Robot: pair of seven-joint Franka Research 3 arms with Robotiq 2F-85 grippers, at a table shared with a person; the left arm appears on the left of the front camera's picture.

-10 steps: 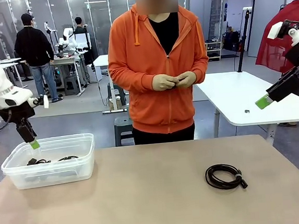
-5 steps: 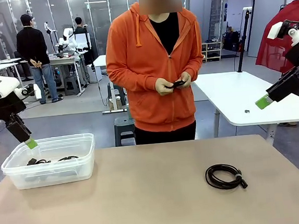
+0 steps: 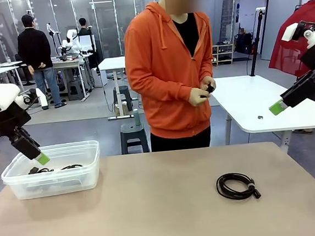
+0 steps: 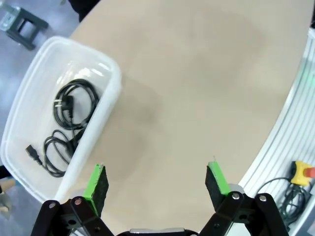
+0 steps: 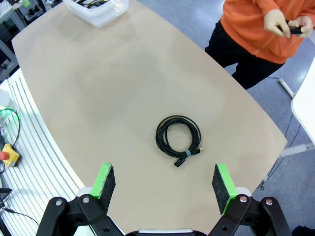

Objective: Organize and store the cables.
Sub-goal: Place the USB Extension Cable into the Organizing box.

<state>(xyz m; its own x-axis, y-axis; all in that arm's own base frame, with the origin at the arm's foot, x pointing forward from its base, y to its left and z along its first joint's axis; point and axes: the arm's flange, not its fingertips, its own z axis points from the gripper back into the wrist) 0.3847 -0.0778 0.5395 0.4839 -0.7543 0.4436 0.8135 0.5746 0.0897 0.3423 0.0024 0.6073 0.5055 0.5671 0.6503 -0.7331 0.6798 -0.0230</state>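
One coiled black cable (image 3: pixel 237 186) lies on the tan table right of centre; the right wrist view has this cable (image 5: pixel 178 140) below and between the open fingers. Two more coiled cables (image 4: pixel 69 125) rest inside a clear plastic bin (image 3: pixel 88 149) at the table's left. My left gripper (image 3: pixel 41 158) hangs open just above the bin's near-left rim, with nothing between its fingers (image 4: pixel 96 183). My right gripper (image 3: pixel 278 107) is raised high at the far right, open and empty. A person in an orange hoodie holds a small black item (image 3: pixel 209 87) in bare hands.
The bin (image 4: pixel 110 81) sits near the table's left edge. The person (image 3: pixel 173 72) stands at the far side, turned toward a white table (image 3: pixel 255 104) behind. Bare tabletop (image 3: pixel 154 201) lies between bin and loose cable. A red emergency button (image 4: pixel 303 171) sits below the table edge.
My left gripper has swung slightly upward over the bin's rim. The person has turned and stepped to the right, hands still working a small black item. The right arm has not moved.
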